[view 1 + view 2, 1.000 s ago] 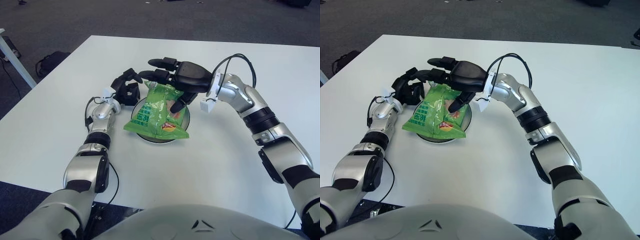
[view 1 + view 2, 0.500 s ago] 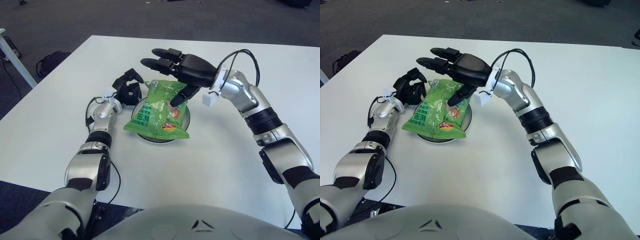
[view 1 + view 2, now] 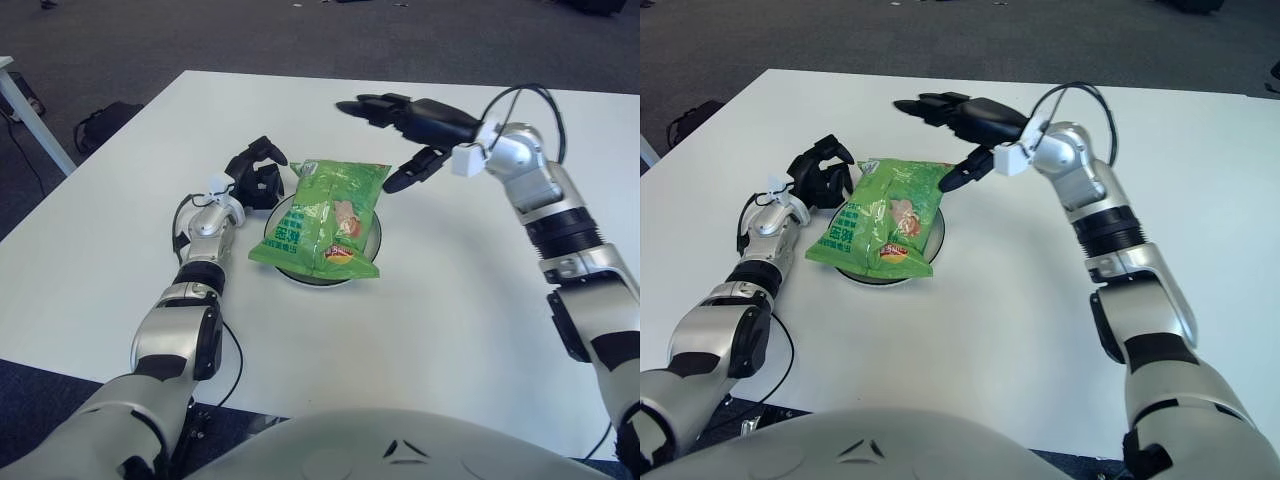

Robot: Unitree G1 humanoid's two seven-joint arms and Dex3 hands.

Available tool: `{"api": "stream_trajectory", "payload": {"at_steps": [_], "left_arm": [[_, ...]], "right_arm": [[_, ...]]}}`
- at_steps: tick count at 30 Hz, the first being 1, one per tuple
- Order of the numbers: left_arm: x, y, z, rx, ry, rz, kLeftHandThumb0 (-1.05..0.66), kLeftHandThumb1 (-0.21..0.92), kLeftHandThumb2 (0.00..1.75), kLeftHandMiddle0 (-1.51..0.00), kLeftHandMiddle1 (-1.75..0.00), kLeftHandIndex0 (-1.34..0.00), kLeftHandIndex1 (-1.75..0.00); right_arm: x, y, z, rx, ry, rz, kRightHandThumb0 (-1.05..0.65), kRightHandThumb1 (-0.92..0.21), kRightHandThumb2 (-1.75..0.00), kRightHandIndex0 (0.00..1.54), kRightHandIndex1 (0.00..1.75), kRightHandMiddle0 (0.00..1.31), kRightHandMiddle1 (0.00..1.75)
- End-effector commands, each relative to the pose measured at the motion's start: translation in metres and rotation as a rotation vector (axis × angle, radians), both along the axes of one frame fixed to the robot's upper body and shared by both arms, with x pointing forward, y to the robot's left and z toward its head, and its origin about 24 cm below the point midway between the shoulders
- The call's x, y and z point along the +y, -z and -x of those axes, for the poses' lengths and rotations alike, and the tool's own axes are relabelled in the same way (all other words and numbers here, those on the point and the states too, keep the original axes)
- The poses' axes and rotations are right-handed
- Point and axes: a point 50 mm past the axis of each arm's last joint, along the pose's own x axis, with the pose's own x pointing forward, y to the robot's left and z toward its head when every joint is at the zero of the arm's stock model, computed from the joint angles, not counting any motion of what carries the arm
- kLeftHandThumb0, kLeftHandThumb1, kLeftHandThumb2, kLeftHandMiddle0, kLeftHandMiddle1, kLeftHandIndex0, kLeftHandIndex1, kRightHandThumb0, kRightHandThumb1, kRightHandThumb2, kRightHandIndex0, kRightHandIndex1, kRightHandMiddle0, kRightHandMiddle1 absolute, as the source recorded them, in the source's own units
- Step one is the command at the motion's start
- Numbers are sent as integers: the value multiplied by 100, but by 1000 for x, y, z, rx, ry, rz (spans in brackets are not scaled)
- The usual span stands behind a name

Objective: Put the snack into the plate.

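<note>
A green snack bag [image 3: 325, 215] lies flat across a small white plate with a dark rim [image 3: 372, 238] near the middle of the white table, covering most of it. My right hand [image 3: 405, 135] hovers above and to the right of the bag with its fingers spread, holding nothing. My left hand [image 3: 255, 172] shows just left of the plate with its fingers curled, empty.
The white table [image 3: 450, 300] stretches wide to the right and front of the plate. Dark carpet lies beyond the far edge. A dark bag [image 3: 100, 125] sits on the floor at the left, beside a white table leg [image 3: 30, 115].
My right hand let go of the snack bag and rose up and to the right, away from it. The bag settled flat on the plate. The left hand barely moved.
</note>
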Motion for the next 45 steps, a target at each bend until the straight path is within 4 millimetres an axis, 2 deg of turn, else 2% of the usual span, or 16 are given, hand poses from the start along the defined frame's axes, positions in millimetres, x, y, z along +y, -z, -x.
{"api": "stream_trajectory", "payload": {"at_steps": [1,5,10,16,19,20,26,29,32,36,39,42,44,45], "left_arm": [[-3,35,20,120,7,19,-44,44,116,-89,-175,-51,-175],[-1,35,20,126,17,26,-44,45,115,-91,-175,-51,-175],[4,36,20,146,16,39,-44,46,114,-92,-175,-50,-175],[10,37,19,162,-9,34,-44,45,115,-94,-175,-51,-175],[12,36,18,168,-15,34,-44,45,115,-95,-175,-51,-175],[13,36,18,171,-19,36,-44,45,116,-95,-175,-51,-175],[19,35,16,188,-34,40,-44,44,116,-95,-175,-51,-175],[21,35,16,196,-38,39,-44,44,116,-96,-175,-51,-175],[24,33,14,205,-44,47,-44,45,116,-96,-175,-51,-175],[26,33,13,211,-49,67,-44,45,115,-96,-175,-51,-175],[27,33,13,220,-49,81,-44,45,115,-96,-175,-51,-175],[28,33,13,225,-47,86,-44,45,116,-96,-175,-51,-175],[28,33,13,227,-46,89,-44,44,116,-96,-175,-51,-175],[28,33,13,227,-46,90,-44,44,116,-96,-175,-51,-175]], "right_arm": [[-19,3,5,-9,69,-52,-105,-92,-19,0,0,0,0],[-35,13,8,-22,138,-93,-105,-92,-19,0,0,0,0],[-46,24,7,-47,265,-167,-103,-92,-25,1,0,2,2],[-63,31,-4,-47,420,-243,-101,-92,-37,12,6,0,41],[-68,35,-6,-49,480,-329,-100,-92,-39,17,8,0,53],[-74,43,-3,-50,518,-379,-99,-92,-40,18,9,0,56],[-91,83,15,-26,655,-567,-87,-92,-47,16,59,0,84],[-93,101,21,-3,698,-607,-82,-92,-48,16,75,0,94],[-101,134,21,74,806,-641,-74,-92,-50,19,93,0,115],[-102,145,19,104,861,-683,-64,-85,-62,21,116,1,148],[-106,154,17,146,905,-733,-45,-85,-61,26,136,16,166],[-112,162,17,179,941,-787,-39,-83,-64,30,147,22,172],[-115,164,17,189,960,-827,-20,-78,-67,38,144,23,173],[-116,164,17,189,964,-840,-16,-76,-69,40,143,24,173]]}}
